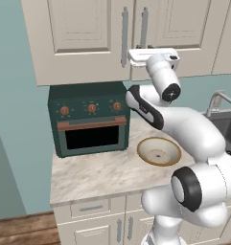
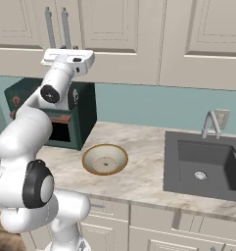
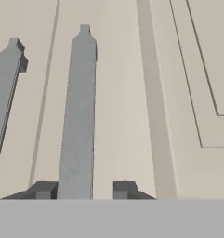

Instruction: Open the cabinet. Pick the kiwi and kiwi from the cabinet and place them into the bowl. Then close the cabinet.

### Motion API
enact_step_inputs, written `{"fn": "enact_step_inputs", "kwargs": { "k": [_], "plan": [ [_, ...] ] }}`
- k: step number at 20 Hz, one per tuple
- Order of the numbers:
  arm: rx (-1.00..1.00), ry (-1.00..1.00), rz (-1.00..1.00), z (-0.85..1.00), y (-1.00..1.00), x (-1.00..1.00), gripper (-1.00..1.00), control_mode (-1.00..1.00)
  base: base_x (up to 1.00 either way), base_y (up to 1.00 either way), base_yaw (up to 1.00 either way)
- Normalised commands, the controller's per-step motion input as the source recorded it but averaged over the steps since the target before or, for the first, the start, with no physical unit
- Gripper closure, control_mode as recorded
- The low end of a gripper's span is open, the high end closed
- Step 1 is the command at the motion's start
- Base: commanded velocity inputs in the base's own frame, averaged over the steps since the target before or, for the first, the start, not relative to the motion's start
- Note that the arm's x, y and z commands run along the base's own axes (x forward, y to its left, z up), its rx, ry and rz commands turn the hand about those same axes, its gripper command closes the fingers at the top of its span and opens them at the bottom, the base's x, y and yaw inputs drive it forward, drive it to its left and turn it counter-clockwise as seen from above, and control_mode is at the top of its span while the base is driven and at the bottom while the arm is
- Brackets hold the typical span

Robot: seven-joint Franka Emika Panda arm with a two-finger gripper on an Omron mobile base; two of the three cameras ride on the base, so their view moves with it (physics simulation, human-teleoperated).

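Fingertips (image 3: 46, 189) of the hand (image 3: 83, 189) rise at the bottom of the hand view, one on each side of a grey bar handle (image 3: 78, 116). Jaw spacing is narrow. One tip lies just beside the bar; the other stands apart from it, and contact cannot be confirmed. A second handle (image 3: 4, 93) runs parallel at the left edge of that view. Both bars are mounted on the cream doors of the cabinet (image 3: 132, 93), which are shut.

From the base views, the hand (image 1: 132, 56) is raised to the lower end of the cabinet (image 1: 88, 38) handles, at the seam between the two doors. The kiwis are hidden.

On the bench (image 1: 88, 177), the bowl (image 1: 158, 151) sits near the middle, between the toaster oven (image 1: 90, 119) and the sink (image 2: 202, 166). Its tan rim faces up and its pale speckled inside holds nothing. The toaster oven stands at the back left corner of the bench, under the left door. The sink is set into the right part of the bench, with a faucet (image 2: 211, 123) at its back edge. Low cabinets (image 1: 98, 225) with drawers run under the front edge.
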Motion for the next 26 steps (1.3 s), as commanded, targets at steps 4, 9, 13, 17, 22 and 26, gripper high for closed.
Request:
{"fn": "enact_step_inputs", "kwargs": {
  "k": [4,9,13,17,22,26],
  "plan": [
    [0.06,-0.05,0.00,0.75,-0.99,-0.72,1.00,-1.00,0.00,0.00,0.00],
    [0.05,-0.04,0.00,0.72,-1.00,-0.79,1.00,-1.00,0.00,0.00,0.00],
    [0.07,-0.04,0.00,0.78,-1.00,-0.87,1.00,-1.00,0.00,0.00,0.00],
    [0.07,0.00,0.00,0.73,-1.00,-0.69,1.00,-1.00,0.00,0.00,0.00],
    [0.07,0.00,0.00,0.66,-1.00,-0.44,1.00,-1.00,0.00,0.00,0.00],
    [0.07,0.00,0.00,0.66,-1.00,-0.36,1.00,-1.00,0.00,0.00,0.00]
  ]
}}
